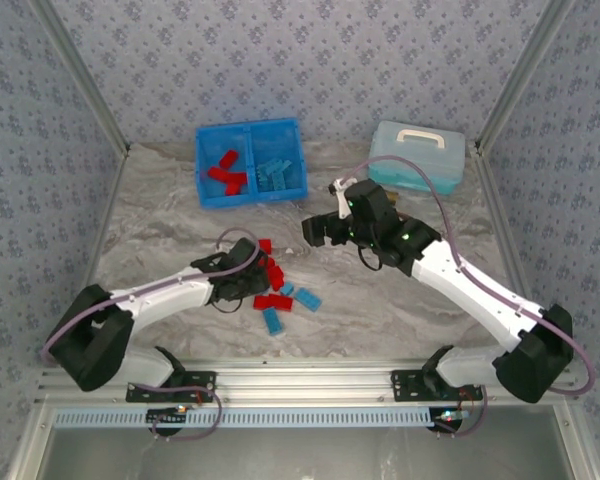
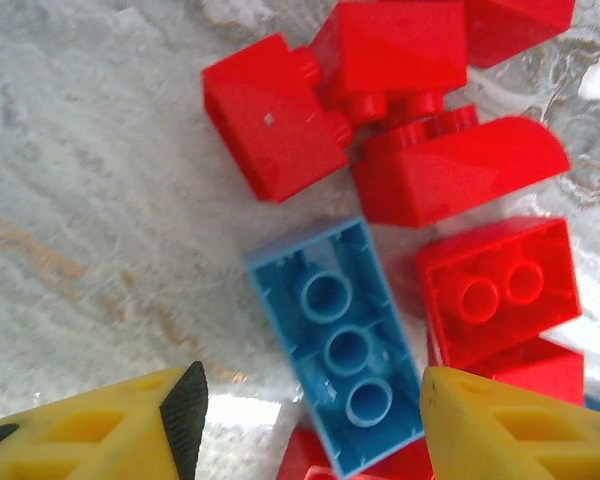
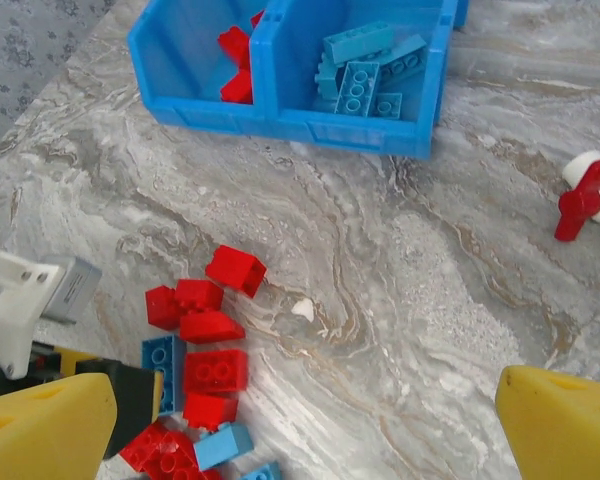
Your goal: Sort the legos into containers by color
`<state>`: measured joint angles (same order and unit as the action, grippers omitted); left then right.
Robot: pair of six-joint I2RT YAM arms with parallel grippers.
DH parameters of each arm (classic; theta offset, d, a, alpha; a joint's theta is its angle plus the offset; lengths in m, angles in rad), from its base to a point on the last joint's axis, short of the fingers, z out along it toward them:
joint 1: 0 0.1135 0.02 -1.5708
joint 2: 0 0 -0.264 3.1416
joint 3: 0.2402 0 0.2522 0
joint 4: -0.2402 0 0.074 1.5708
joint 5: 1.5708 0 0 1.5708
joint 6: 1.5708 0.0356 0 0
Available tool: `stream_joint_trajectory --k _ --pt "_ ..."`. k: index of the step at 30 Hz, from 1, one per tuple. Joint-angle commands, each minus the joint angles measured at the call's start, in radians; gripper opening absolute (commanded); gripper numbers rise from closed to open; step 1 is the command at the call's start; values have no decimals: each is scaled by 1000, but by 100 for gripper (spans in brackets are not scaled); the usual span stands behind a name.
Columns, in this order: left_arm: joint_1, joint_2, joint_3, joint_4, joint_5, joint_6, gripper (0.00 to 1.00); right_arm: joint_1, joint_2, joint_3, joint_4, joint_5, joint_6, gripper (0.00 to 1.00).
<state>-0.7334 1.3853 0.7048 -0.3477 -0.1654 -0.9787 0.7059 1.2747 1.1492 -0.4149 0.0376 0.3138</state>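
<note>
The bright blue divided plastic bin (image 1: 252,200) is holding sorted bricks (image 3: 365,75); loose red and light-blue plastic bricks (image 1: 274,300) are waiting. The left gripper (image 2: 310,400) is straddling one light-blue brick (image 2: 335,345), jaws spread. The right gripper (image 3: 305,400) is hanging empty, jaws spread.

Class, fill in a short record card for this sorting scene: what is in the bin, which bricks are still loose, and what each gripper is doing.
bin: bright blue bin, two compartments, far side of the table
left compartment: red bricks
right compartment: light blue bricks
unsorted: loose pile, red and light blue mixed
left gripper: open, jaws either side of an upside-down light blue brick
right gripper: open, empty, over bare table
</note>
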Motion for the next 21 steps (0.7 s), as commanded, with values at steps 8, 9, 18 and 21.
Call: stream_joint_trajectory --k 8,9,18,21 --pt "-4 93 42 39 -65 -40 52 46 -65 -70 10 14 77 100" --pt "-4 93 36 39 -64 -42 51 48 -68 -69 9 19 77 100" --pt "-3 98 1 -4 -70 -35 38 62 -67 -45 -4 45 73 100" --pt "2 53 31 -57 -97 -13 31 69 -69 -38 -14 54 77 100"
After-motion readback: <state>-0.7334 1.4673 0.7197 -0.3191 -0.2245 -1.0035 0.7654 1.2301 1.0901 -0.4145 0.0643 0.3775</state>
